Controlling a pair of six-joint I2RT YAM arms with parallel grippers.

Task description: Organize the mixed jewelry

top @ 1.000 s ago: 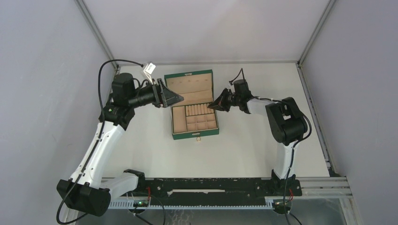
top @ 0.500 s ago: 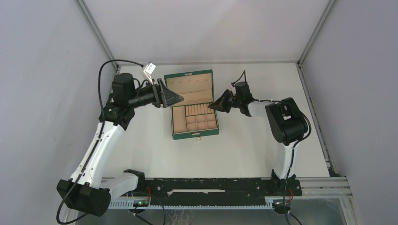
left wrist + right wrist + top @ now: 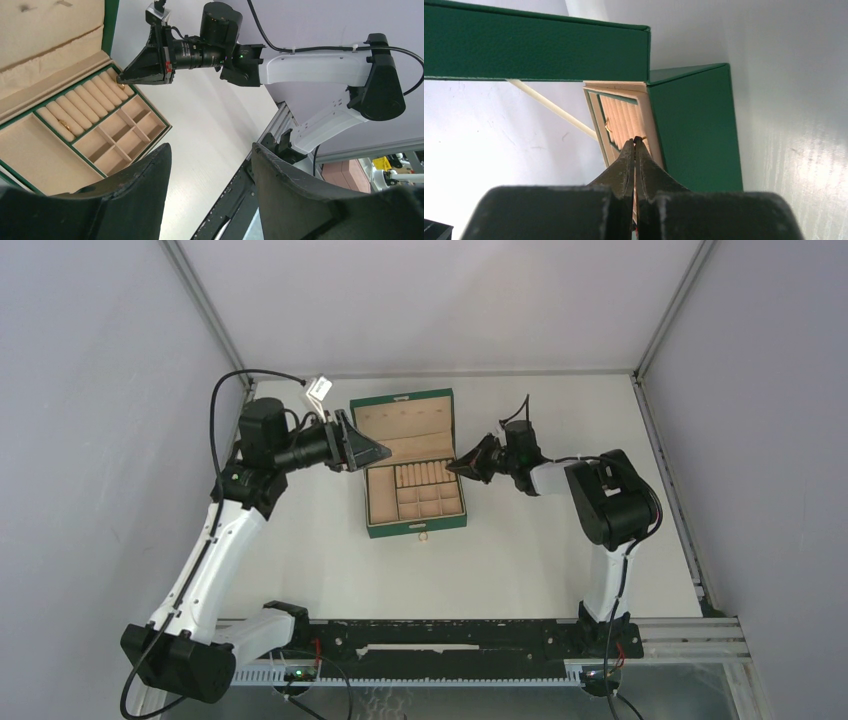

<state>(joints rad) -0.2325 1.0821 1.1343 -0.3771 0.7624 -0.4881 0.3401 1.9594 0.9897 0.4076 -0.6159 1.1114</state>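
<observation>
Hovering at green box (image 3: 415,528), right gripper (image 3: 634,141) pressed together (gold ring (image 3: 121,86) beside its tip), left gripper (image 3: 211,150) apart.

A white table (image 3: 500,570) stood closed in by 3 plain, pale grey panels: the left wall (image 3: 90,440), the right wall (image 3: 760,440) and the back wall (image 3: 430,300). 2 metal struts (image 3: 203,310) ran up the rear corners, and an aluminium rail (image 3: 690,635) edged the near side. The light was soft and even.
</observation>
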